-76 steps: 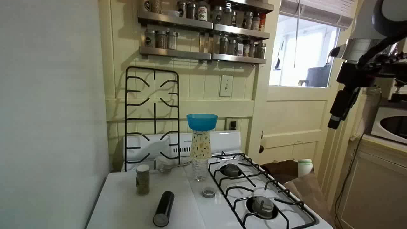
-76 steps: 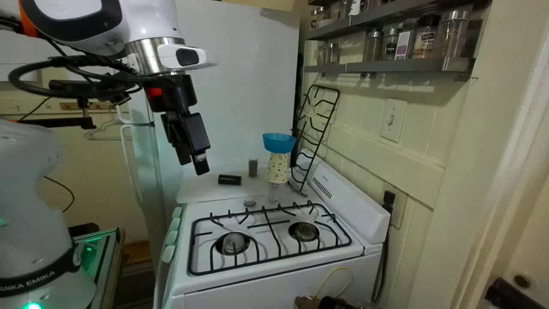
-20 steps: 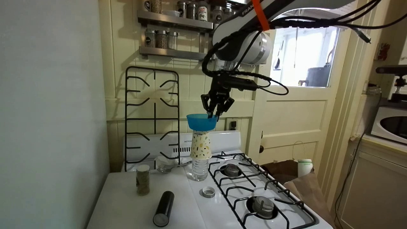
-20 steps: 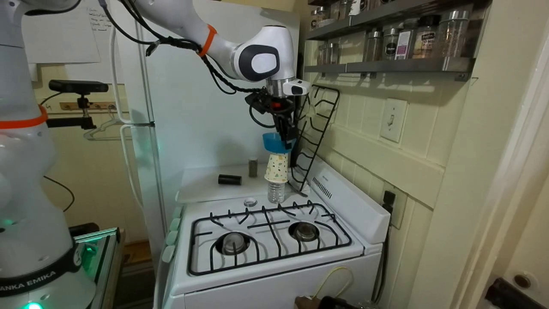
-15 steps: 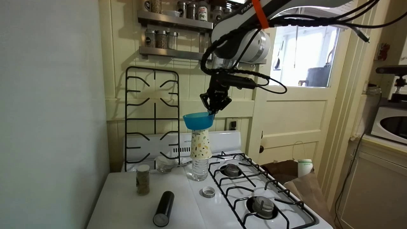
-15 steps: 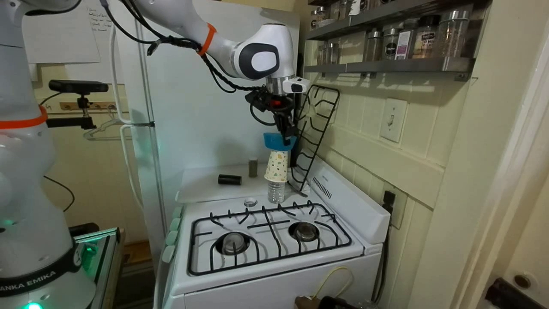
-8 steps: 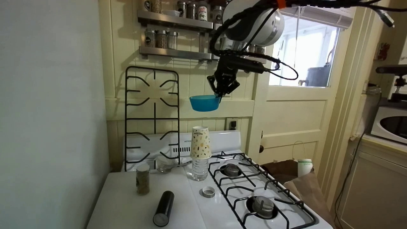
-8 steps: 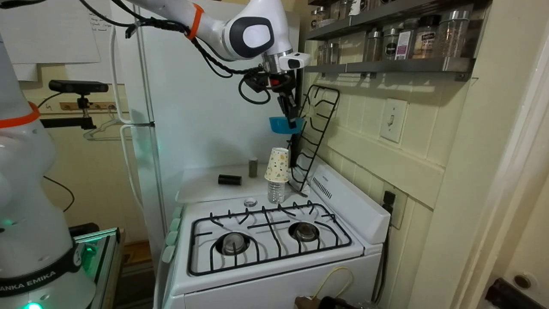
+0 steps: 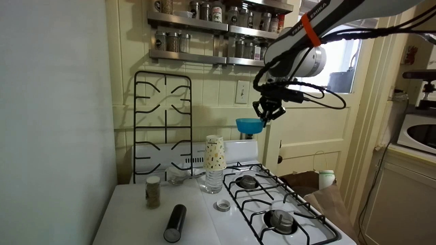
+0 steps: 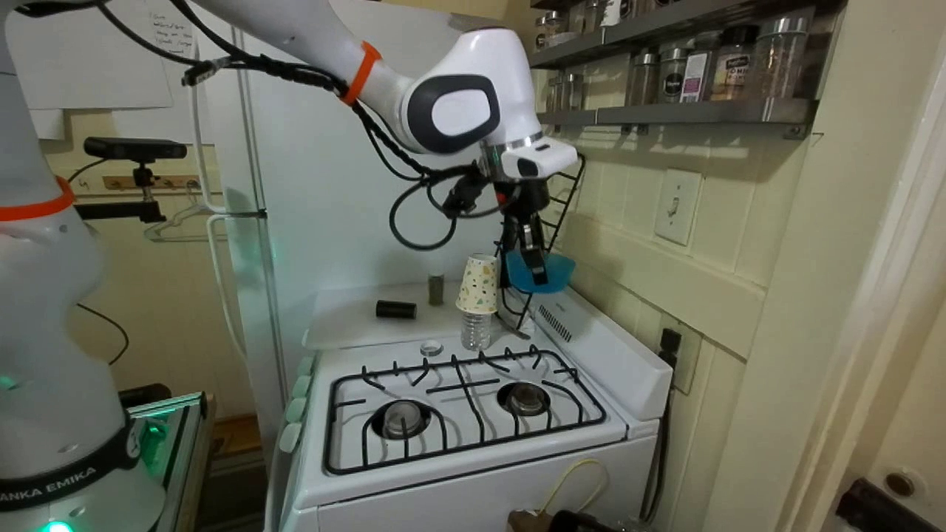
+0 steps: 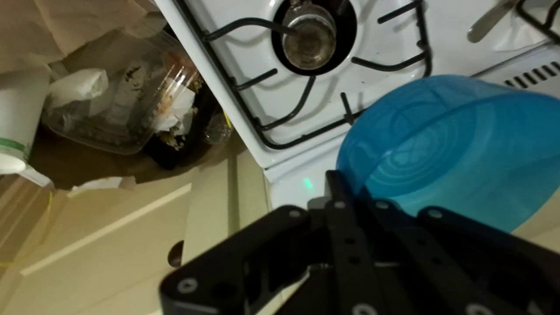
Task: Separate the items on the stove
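Note:
The small blue bowl [image 9: 249, 126] hangs in the air near the back of the stove [image 9: 228, 226], its rim pinched in my gripper [image 9: 265, 123]. In the wrist view the bowl [image 11: 420, 153] spreads to the right of the fingertips, and its wall runs between them. The other exterior view has the bowl [image 10: 556, 272] partly behind the gripper [image 10: 538, 275]. A clear ribbed bottle [image 9: 214, 182] stands upright on the stove. Over its upper part sits a cream speckled cup [image 9: 215, 153], wide end down, apart from the bowl.
A black grate [image 9: 166, 127] leans upright at the back. A dark cylinder [image 9: 175, 223], a spice jar [image 9: 153, 192], a small clear ring-like glass [image 9: 223, 205] and a spoon [image 9: 177, 180] lie around the bottle. Burners [image 9: 247, 182] sit under raised wire grates. Spice shelves [image 9: 190, 57] hang above.
Since about a second ago, the bowl has been lifted off the cup in my gripper, carried sideways away from the bottle and lowered again. The cup and bottle look unmoved.

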`<action>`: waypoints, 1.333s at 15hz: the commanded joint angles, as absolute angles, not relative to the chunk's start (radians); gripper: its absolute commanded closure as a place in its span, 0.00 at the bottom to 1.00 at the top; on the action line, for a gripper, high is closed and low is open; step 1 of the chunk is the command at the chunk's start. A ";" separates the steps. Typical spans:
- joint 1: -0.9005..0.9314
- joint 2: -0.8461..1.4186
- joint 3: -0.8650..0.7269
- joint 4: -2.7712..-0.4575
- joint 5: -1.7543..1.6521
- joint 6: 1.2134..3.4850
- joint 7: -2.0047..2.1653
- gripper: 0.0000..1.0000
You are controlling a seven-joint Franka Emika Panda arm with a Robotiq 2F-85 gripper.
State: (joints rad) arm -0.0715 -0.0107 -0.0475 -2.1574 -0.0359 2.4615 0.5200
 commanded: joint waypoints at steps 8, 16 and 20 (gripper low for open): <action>-0.026 0.243 -0.114 -2.189 -0.046 2.591 0.693 0.99; 0.024 0.198 -0.104 -2.175 -0.057 2.564 0.644 0.35; 0.053 0.051 -0.082 -2.196 -0.094 2.463 0.640 0.04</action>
